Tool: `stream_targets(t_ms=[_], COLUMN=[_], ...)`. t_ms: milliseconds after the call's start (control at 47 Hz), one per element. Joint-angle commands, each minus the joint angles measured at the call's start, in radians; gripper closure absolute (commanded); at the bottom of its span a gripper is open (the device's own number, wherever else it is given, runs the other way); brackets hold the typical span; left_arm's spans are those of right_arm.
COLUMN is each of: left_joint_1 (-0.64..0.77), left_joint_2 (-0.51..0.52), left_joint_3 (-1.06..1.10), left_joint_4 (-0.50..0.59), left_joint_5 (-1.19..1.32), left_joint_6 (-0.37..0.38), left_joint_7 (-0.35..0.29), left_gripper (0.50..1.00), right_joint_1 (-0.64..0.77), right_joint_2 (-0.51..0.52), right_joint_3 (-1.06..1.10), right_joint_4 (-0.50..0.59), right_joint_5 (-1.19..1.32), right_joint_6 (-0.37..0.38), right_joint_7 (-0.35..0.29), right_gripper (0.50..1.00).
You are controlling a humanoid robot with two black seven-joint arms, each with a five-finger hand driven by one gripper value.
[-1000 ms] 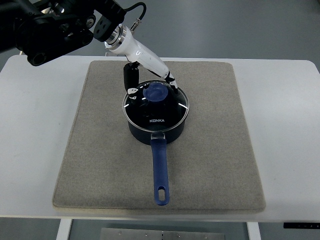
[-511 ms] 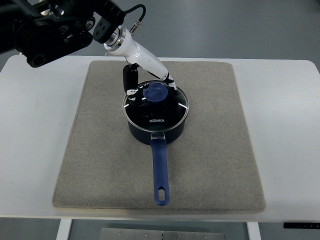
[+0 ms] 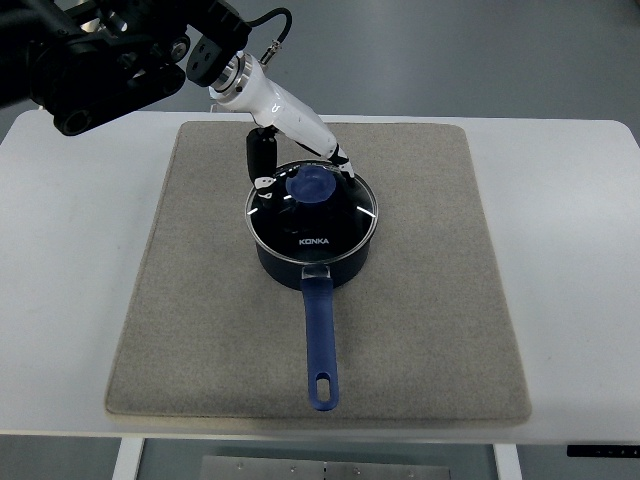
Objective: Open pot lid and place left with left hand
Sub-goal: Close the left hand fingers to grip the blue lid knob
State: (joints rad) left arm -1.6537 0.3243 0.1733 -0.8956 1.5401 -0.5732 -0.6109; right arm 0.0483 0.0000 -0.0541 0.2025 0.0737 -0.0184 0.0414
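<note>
A dark blue saucepan (image 3: 300, 268) stands on a grey mat, its long blue handle (image 3: 321, 345) pointing toward me. A glass lid (image 3: 312, 222) with a blue knob (image 3: 312, 185) sits on the pot. My left hand (image 3: 305, 172) reaches in from the upper left on a white forearm and hovers at the far side of the knob. Its black thumb (image 3: 262, 160) is left of the knob and its fingertips (image 3: 345, 164) are to the knob's right. The fingers are spread on either side of the knob and are not closed on it. The right arm is not in view.
The grey mat (image 3: 200, 320) covers most of the white table (image 3: 60, 300). Bare mat lies left and right of the pot. The left arm's black upper links (image 3: 100, 60) fill the top-left corner.
Almost nothing: the left forearm has shifted very slightly up and left. The hand stays at the knob and the lid has not moved.
</note>
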Motion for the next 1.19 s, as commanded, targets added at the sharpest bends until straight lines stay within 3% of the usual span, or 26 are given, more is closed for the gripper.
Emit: stream_targets(t_ms=[0, 64, 170, 234, 362, 426, 617, 681, 1000, 1106, 1170], left_joint_1=[-0.001, -0.001, -0.001, 0.000, 0.000, 0.000, 0.000, 0.000, 0.011, 0.012, 0.012], left_joint_2=[0.001, 0.001, -0.001, -0.001, -0.001, -0.001, -0.001, -0.001, -0.001, -0.001, -0.001], left_joint_3=[0.000, 0.000, 0.000, 0.000, 0.000, 0.000, 0.000, 0.000, 0.000, 0.000, 0.000], left_joint_4=[0.000, 0.000, 0.006, 0.006, 0.001, 0.003, 0.001, 0.004, 0.006, 0.006, 0.006], left_joint_5=[0.005, 0.006, 0.011, 0.012, 0.014, 0.014, 0.014, 0.017, 0.015, 0.015, 0.014], left_joint_6=[0.001, 0.001, 0.012, 0.022, 0.024, 0.026, 0.027, 0.027, 0.032, 0.032, 0.033], left_joint_7=[0.000, 0.000, 0.000, 0.000, 0.000, 0.000, 0.000, 0.000, 0.000, 0.000, 0.000], left_gripper=[0.542, 0.583, 0.728, 0.759, 0.767, 0.827, 0.836, 0.878, 0.915, 0.990, 1.000], right_joint_1=[-0.001, -0.001, 0.001, -0.001, 0.001, -0.001, 0.001, -0.001, 0.001, 0.001, -0.001], right_joint_2=[0.000, 0.000, 0.000, 0.000, 0.000, 0.000, 0.000, 0.000, 0.000, 0.000, 0.000], right_joint_3=[0.000, 0.000, 0.000, 0.000, 0.000, 0.000, 0.000, 0.000, 0.000, 0.000, -0.001], right_joint_4=[0.000, 0.000, 0.000, 0.000, 0.000, 0.000, 0.000, 0.000, 0.000, 0.000, 0.000], right_joint_5=[0.000, 0.000, 0.000, 0.000, 0.000, 0.000, 0.000, 0.000, 0.000, 0.000, 0.000], right_joint_6=[0.000, 0.000, 0.000, 0.000, 0.000, 0.000, 0.000, 0.000, 0.000, 0.000, 0.000], right_joint_7=[-0.001, 0.000, 0.000, 0.000, -0.001, 0.000, 0.000, 0.000, -0.001, 0.000, 0.000], right_gripper=[0.585, 0.585, 0.585, 0.585, 0.585, 0.585, 0.585, 0.585, 0.585, 0.585, 0.585])
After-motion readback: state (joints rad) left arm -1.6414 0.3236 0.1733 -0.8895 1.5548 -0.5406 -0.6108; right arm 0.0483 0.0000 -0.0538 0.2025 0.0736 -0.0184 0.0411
